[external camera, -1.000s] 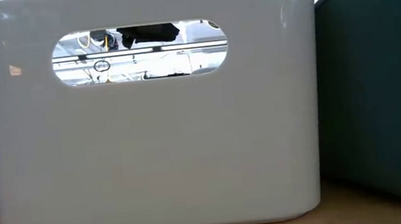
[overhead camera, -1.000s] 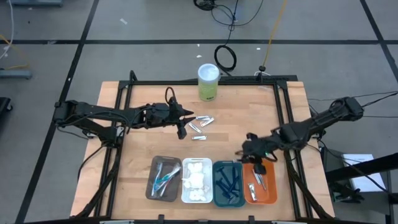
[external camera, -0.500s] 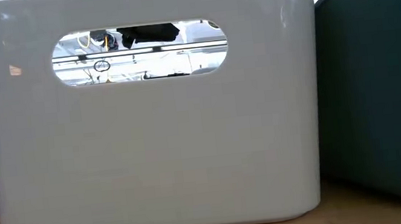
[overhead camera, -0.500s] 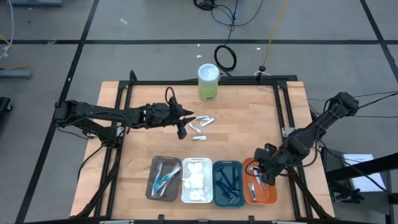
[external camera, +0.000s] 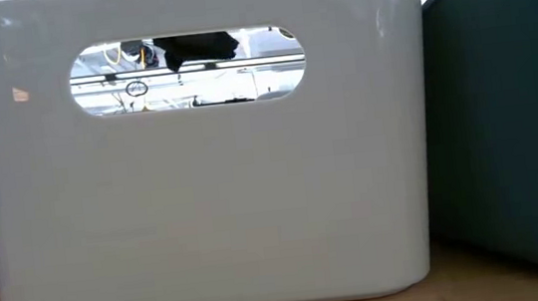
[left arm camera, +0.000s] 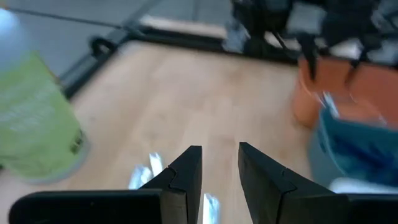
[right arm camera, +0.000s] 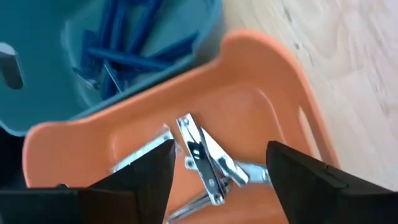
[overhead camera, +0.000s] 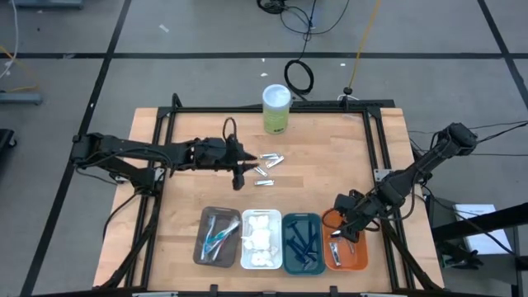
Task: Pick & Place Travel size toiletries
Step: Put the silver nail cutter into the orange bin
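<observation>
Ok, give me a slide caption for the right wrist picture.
Open right tool hovering over the orange tray of silver metal tools, blue razors in the teal tray beside it.

Orange tray (right arm camera: 261, 106) (silver tools (right arm camera: 205, 158)), blue razors (right arm camera: 124, 43).

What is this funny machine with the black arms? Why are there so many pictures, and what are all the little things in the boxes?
It's a robot with two arms at a wooden table. One picture looks down from above. One sits at table height, blocked by the white tray. Two come from cameras on the wrists.

Four trays stand in a row: the brown tray holds toothbrushes, the white one soft wads, the teal tray blue razors, the orange tray shiny metal tools.

The right gripper is open over the orange tray, holding nothing. The left gripper is moving, a bit open and empty, by more loose tools. A green canister stands at the back.
</observation>
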`<action>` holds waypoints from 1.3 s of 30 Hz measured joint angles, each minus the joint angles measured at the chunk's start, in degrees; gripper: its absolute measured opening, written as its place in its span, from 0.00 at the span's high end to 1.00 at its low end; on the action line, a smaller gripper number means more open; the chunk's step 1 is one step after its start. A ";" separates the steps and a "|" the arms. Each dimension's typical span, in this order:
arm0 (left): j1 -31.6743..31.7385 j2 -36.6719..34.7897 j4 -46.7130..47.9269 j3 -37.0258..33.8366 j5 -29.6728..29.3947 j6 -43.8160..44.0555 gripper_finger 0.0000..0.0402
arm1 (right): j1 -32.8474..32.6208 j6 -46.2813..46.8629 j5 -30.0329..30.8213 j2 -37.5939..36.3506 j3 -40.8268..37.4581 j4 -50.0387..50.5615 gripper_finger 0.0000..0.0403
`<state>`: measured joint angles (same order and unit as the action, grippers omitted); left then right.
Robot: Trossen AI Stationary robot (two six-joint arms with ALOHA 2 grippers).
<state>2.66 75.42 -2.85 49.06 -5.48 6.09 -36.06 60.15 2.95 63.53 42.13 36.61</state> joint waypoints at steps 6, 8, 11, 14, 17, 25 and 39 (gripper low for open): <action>-1.60 3.56 6.64 -0.06 -0.70 -0.80 0.74 | 3.28 -8.26 -0.17 -1.15 0.00 -5.20 0.42; -1.56 6.00 6.20 -0.02 0.52 0.23 0.74 | 4.76 -11.90 -0.14 -1.93 0.00 -7.56 0.42; -1.58 11.21 6.74 0.43 4.52 0.24 0.74 | 6.95 -17.27 -0.07 -3.08 0.00 -10.94 0.43; -1.62 16.39 8.43 2.74 5.93 0.25 0.74 | 8.91 -21.51 -0.03 -4.09 0.00 -13.64 0.43; -1.32 21.24 12.02 6.76 5.95 1.00 0.74 | 10.55 -24.65 -0.01 -4.70 0.00 -14.03 0.43; -0.79 32.22 23.69 16.37 5.45 -2.86 0.51 | 13.31 -29.72 -0.12 -5.01 0.00 -14.12 0.44; 2.72 37.39 22.75 17.46 9.66 -8.80 0.43 | 13.60 -33.78 -0.20 -4.98 0.00 -13.78 0.46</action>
<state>5.38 112.81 19.90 66.52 4.18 -2.71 -22.46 26.38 2.75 58.54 42.13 22.83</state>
